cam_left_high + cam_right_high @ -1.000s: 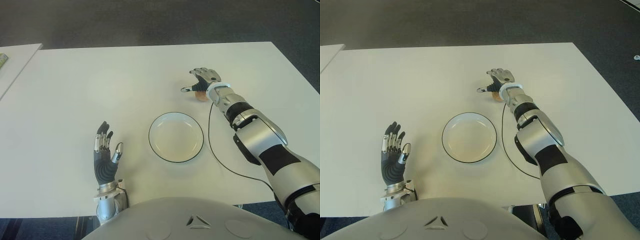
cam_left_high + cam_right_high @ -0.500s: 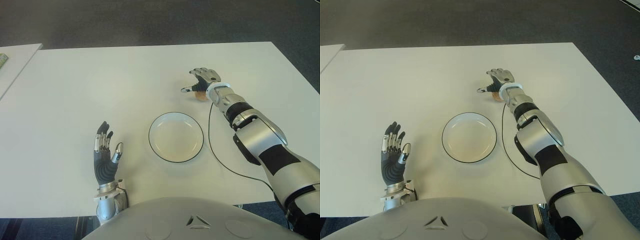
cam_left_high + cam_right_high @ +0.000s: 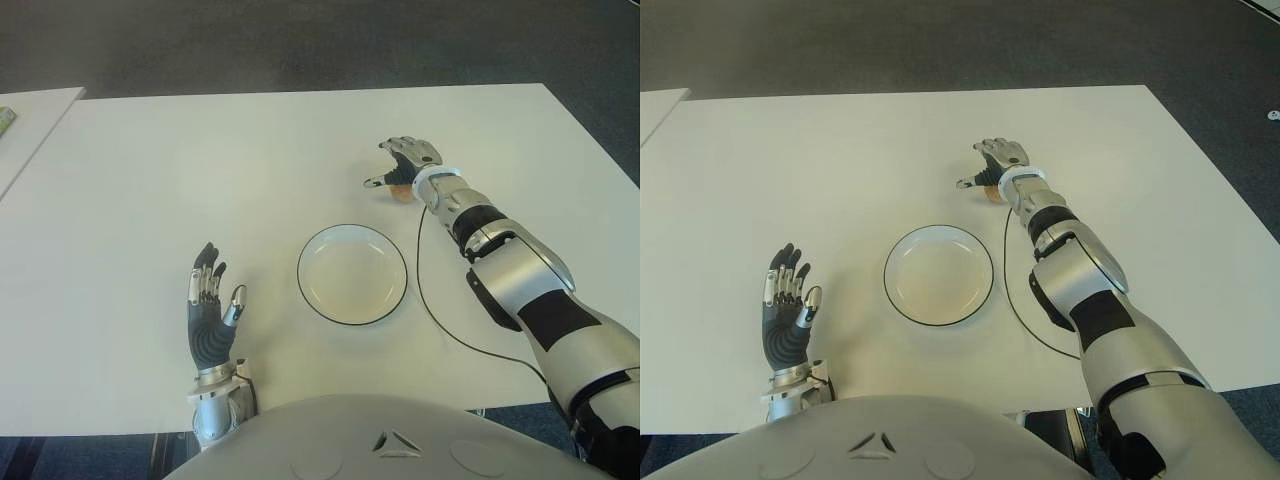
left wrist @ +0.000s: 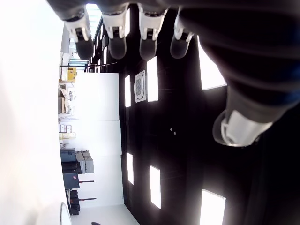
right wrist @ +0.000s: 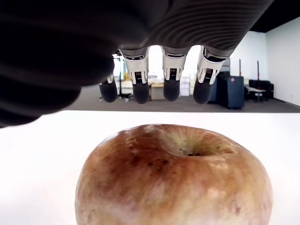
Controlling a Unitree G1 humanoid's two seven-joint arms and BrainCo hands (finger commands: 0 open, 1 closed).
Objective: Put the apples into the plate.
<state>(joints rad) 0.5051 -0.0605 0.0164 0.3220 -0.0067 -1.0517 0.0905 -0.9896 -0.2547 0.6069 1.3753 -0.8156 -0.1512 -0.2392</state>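
A brownish-red apple (image 5: 173,178) sits on the white table (image 3: 200,180), beyond and to the right of the plate. My right hand (image 3: 405,160) hovers over it with fingers spread, and the apple (image 3: 402,192) peeks out under the palm. In the right wrist view the fingertips (image 5: 171,89) hang past the apple without closing on it. The white plate (image 3: 352,273) with a dark rim lies near the table's middle with nothing in it. My left hand (image 3: 210,310) shows at the near left, fingers straight and spread, holding nothing.
A thin black cable (image 3: 430,310) runs across the table to the right of the plate. A second white table's corner (image 3: 30,120) shows at the far left. Dark carpet lies beyond the far table edge.
The right hand has shifted very slightly over the apple. The left hand and the plate have not moved.
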